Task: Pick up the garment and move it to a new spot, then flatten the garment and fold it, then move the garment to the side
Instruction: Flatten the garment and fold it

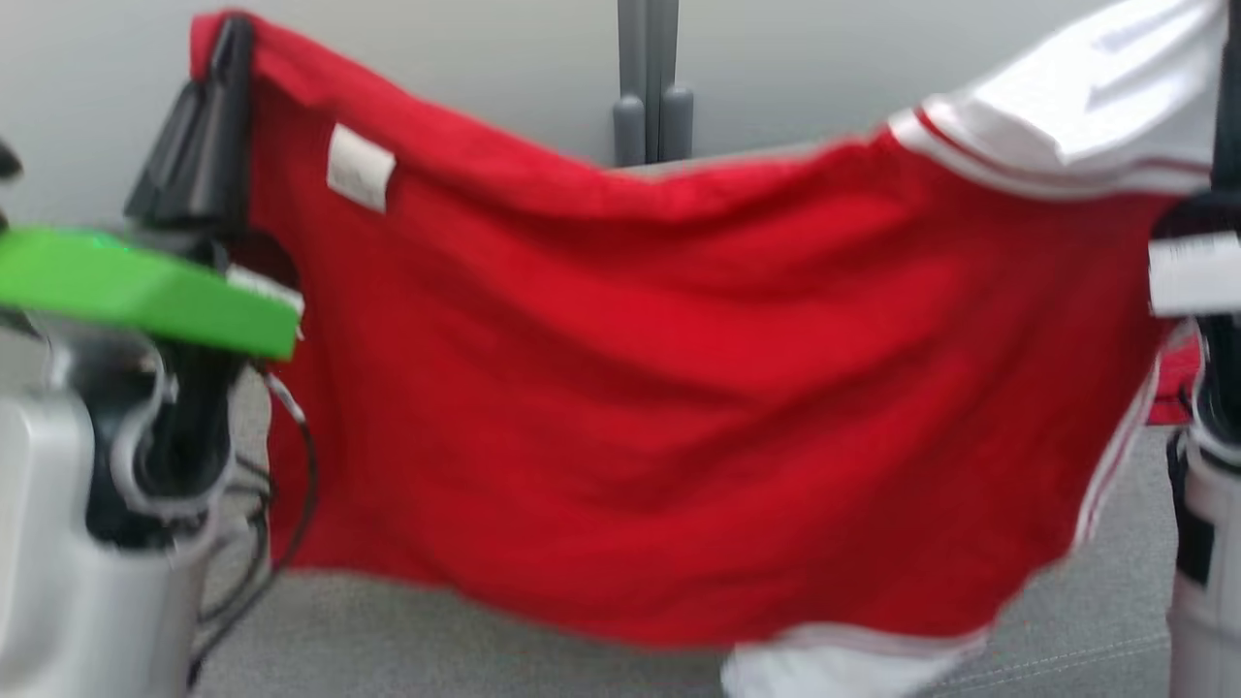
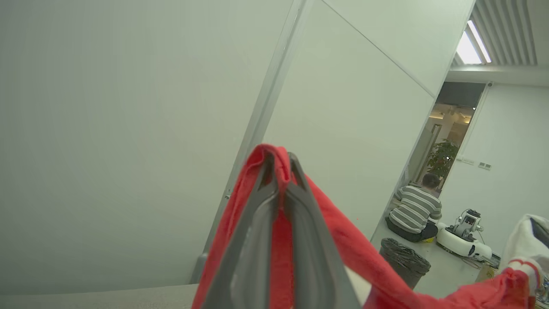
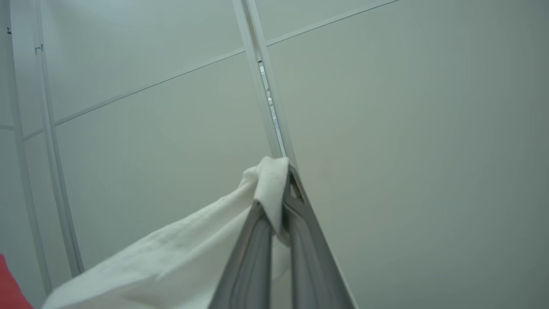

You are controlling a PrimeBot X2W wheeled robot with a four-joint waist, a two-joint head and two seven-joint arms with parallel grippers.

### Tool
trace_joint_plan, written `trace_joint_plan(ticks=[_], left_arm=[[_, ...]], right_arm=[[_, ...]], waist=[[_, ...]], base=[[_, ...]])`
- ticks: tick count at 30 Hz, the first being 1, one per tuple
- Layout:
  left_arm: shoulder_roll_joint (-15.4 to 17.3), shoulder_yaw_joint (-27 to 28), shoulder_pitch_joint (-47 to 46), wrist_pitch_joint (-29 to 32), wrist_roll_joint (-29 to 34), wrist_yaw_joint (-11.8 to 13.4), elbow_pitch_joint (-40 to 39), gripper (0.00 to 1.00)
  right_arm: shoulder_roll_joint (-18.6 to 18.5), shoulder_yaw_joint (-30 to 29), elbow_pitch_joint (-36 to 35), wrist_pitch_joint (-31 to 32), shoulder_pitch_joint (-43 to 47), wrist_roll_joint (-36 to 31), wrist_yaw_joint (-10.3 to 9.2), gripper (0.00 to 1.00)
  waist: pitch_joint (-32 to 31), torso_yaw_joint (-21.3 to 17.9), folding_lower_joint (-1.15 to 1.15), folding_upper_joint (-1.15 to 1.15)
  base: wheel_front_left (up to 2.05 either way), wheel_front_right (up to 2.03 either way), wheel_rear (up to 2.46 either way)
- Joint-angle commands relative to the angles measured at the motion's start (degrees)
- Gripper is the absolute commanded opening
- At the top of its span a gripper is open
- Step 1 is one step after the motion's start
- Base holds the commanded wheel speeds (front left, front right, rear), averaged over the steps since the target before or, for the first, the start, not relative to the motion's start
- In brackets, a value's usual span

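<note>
The left fingers (image 2: 248,240) are pinching shut on a red corner of the garment (image 1: 679,388), the right fingers (image 3: 253,262) on its white sleeve, holding it spread over the desk (image 1: 407,640). Both bites are looking small, so stretching wider risks slipping a corner free.

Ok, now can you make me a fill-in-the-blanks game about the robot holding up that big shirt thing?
1. The left fingers pinch the ___ part of the garment.
2. The right fingers pinch a ___ part of it.
3. The person sitting on the floor wears a ___ top.

Missing words: red; white; striped.
</note>
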Motion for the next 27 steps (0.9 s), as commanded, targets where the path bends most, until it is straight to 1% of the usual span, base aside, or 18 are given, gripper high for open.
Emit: trace_joint_plan(ticks=[1,3,5,8,10,12,13,14,17,18,20,24,27], left_arm=[[0.84,-0.18,-3.59,0.68,0.58,-0.34,2.91,0.00],[1.74,-0.69,-9.65,1.96,2.19,-0.74,9.84,0.00],[2.93,-1.98,-16.08,3.26,4.28,-1.37,17.93,0.00],[4.72,-2.94,-26.54,2.23,8.88,-1.81,30.45,0.00],[5.65,-3.56,-33.61,-0.87,12.38,-2.04,37.12,0.00],[5.78,-3.70,-40.32,-6.63,15.58,-2.48,42.04,0.00],[5.11,-3.48,-43.13,-9.85,16.48,-2.68,43.84,0.00],[4.23,-3.54,-45.31,-12.66,17.02,-3.43,45.63,0.00],[3.01,-4.94,-48.85,-17.55,18.34,-5.89,51.18,0.00],[3.01,-4.94,-48.85,-17.55,18.34,-5.89,51.18,0.00],[2.84,-5.98,-50.18,-19.04,19.24,-7.27,54.50,0.00],[2.87,-6.43,-48.00,-21.08,18.96,-8.96,61.67,0.00],[3.16,-6.39,-46.16,-22.43,18.68,-9.77,65.97,0.00]], right_arm=[[-0.55,0.68,2.44,-0.24,-3.49,-0.49,0.02,0.00],[-1.18,2.37,8.83,-0.96,-10.39,-1.67,0.02,0.00],[-1.06,4.08,16.62,-2.47,-18.05,-3.13,0.02,0.00],[-0.19,6.17,28.85,-6.74,-29.69,-6.36,0.02,0.00],[0.57,7.60,36.39,-10.76,-37.04,-9.33,0.02,0.00],[1.12,8.21,42.99,-15.44,-43.47,-12.04,0.00,0.00],[1.48,8.42,45.52,-17.63,-46.12,-13.04,0.01,0.00],[1.84,8.34,47.94,-19.23,-48.29,-13.75,0.00,0.00],[2.74,9.27,53.32,-21.61,-51.06,-14.21,0.02,0.00],[2.74,9.27,53.32,-21.61,-51.06,-14.21,0.02,0.00],[3.03,10.84,55.46,-22.34,-51.27,-13.35,0.02,0.00],[2.83,14.61,58.89,-23.07,-47.64,-11.02,0.02,0.00],[3.08,17.61,60.12,-23.37,-44.96,-8.58,0.02,0.00]], waist=[[2.88,0.10,0.00,0.00],[4.71,-0.24,0.00,0.00],[6.22,-0.91,0.00,0.00],[7.34,-2.50,0.00,0.00],[7.46,-3.95,0.00,0.00],[7.59,-5.11,0.00,0.00],[7.91,-5.47,0.00,0.00],[8.40,-5.70,0.00,0.00],[10.73,-5.98,0.00,0.00],[10.73,-5.98,0.00,0.00],[13.33,-6.05,0.00,0.00],[18.52,-6.43,0.00,0.00],[22.20,-6.60,0.00,0.00]], base=[[0.00,0.00,0.00],[0.00,0.00,0.00],[0.00,0.00,0.00],[0.00,0.00,0.00],[0.00,0.00,0.00],[0.00,0.00,0.00],[0.00,0.00,0.00],[0.00,0.00,0.00],[0.00,0.00,0.00],[0.00,0.00,0.00],[0.00,0.00,0.00],[0.00,0.00,0.00],[0.00,0.00,0.00]])
